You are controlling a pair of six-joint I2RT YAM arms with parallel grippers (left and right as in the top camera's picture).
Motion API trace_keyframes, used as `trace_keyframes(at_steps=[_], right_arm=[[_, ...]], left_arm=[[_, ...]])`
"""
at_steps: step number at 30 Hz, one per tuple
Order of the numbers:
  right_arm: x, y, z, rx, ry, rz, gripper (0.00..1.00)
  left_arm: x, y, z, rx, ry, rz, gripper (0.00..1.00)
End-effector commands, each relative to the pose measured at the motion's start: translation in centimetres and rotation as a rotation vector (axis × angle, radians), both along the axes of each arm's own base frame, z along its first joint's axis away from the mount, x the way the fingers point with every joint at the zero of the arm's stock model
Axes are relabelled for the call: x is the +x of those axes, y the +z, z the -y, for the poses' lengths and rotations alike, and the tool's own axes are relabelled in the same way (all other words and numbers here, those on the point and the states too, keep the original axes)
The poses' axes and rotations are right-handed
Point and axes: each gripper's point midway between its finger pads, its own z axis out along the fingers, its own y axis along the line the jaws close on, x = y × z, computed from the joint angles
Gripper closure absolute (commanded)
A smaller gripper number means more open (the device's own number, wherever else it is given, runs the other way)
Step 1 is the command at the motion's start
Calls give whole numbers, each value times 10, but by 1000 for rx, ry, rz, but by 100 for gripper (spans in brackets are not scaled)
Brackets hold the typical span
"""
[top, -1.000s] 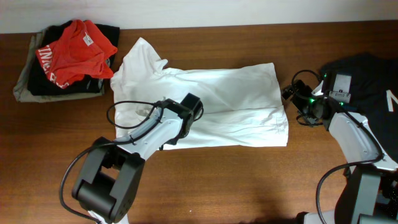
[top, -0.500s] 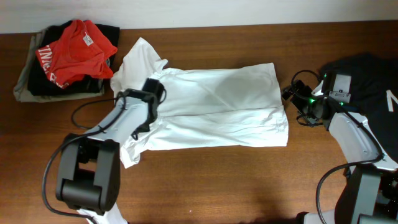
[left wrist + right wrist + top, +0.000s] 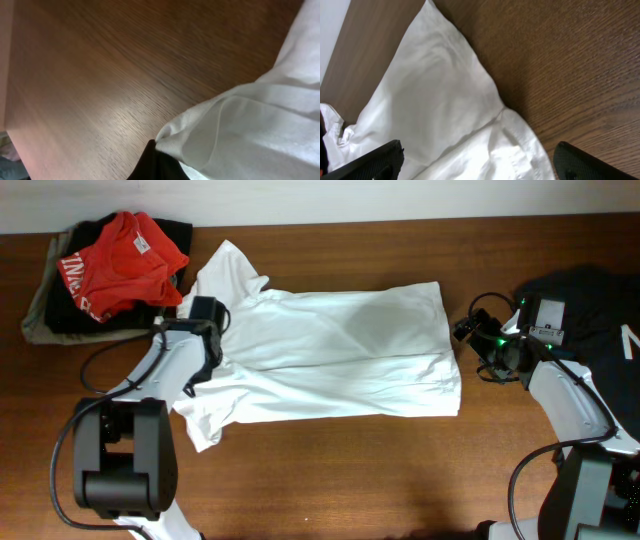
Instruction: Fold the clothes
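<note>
across the middle of the wooden table (image 3: 350,480) lies the white t-shirt (image 3: 340,350), spread mostly flat, its hem toward the right and its collar end toward the left. one sleeve points toward the far edge and the other trails toward the near edge at the lower left. the left gripper (image 3: 205,318) sits on the shirt's left end, near the collar. its wrist view shows a peak of white cloth gathered right at a dark fingertip (image 3: 150,167), so it looks closed on a pinch of the shirt, with bare wood beyond. the right gripper (image 3: 468,330) hangs just beside the shirt's upper right corner. its wrist view shows both black fingers (image 3: 375,160) spread wide, with that corner of the shirt lying on the wood between and ahead of them. a pile of clothes (image 3: 110,275), red on top of black and olive, sits at the far left corner. a black garment (image 3: 590,290) lies at the far right, beside the right arm.
</note>
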Motion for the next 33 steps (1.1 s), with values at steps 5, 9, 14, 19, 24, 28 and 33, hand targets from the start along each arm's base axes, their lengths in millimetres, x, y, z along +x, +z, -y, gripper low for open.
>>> trace_keyframes(at_steps=[5, 9, 14, 19, 24, 28, 33], right_arm=[[5, 14, 1, -29, 12, 41, 1], [5, 15, -2, -45, 65, 54, 1], [-7, 14, -24, -7, 232, 50, 12], [-29, 16, -28, -19, 310, -51, 5], [-41, 32, -34, -39, 402, -96, 19], [-43, 27, -53, -36, 458, -114, 74], [-49, 3, -87, -40, 560, -186, 92]], left_arm=[[12, 28, -15, 21, 47, 76, 35], [13, 40, -4, -53, 43, 60, 27], [9, 63, 22, -237, 30, 74, 30], [-2, 41, 52, -421, 9, 6, 33], [-28, 4, 59, -462, 36, -120, 36], [-48, -14, 62, -480, 55, -195, 57], [-54, -16, 65, -502, 48, -225, 67]])
